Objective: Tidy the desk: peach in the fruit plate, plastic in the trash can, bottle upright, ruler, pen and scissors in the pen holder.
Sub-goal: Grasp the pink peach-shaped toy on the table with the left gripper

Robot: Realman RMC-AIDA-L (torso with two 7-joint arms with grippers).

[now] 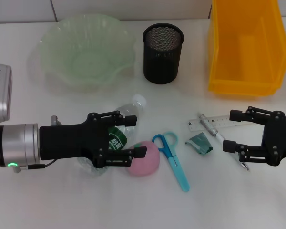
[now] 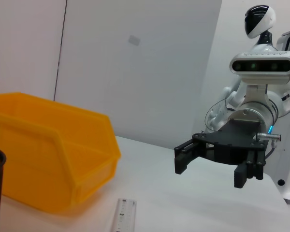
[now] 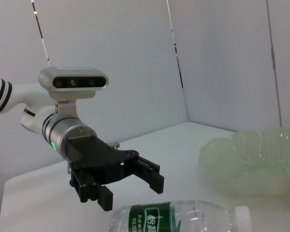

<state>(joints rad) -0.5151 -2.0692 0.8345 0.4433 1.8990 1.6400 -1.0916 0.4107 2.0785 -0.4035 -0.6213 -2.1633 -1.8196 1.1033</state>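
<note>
Left gripper (image 1: pixel 133 135): jaws wide open, empty, straddling lying bottle (image 1: pixel 125 125). Bottle long axis ran diagonally, cap toward fruit plate (image 1: pixel 52 57). Right gripper (image 1: pixel 232 131): open, empty, farther, over pen (image 1: pixel 218 137).

Honestly not much you can read here. The bottle (image 3: pixel 179 218) lying on its side has a green label (image 1: pixel 117 140) with white characters, too small to make out. The ruler (image 1: pixel 214 124) shows tick marks, but you can't read any numbers.
</note>
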